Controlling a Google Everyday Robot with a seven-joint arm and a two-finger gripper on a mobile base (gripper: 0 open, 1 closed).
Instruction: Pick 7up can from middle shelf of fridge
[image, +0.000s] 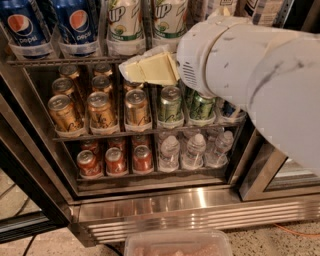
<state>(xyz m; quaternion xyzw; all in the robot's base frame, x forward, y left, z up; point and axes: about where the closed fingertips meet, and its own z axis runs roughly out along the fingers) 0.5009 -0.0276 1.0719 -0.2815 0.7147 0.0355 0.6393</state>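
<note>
Two tall white-and-green 7up cans (125, 22) (170, 17) stand on the middle shelf (60, 61) of the fridge (200, 210), to the right of two blue Pepsi cans (75, 22). Their tops are cut off by the top of the view. My gripper (149, 68), cream coloured, points left from the big white arm (260, 65). It hangs in front of the shelf's front rail, just below the bases of the two 7up cans. It holds nothing that I can see.
Below are short gold cans (100, 110) and green cans (170, 105), then red cans (115, 161) and water bottles (194, 150). The open door's dark frame (25, 200) is at the left. A clear plastic tub (177, 242) sits at the bottom edge.
</note>
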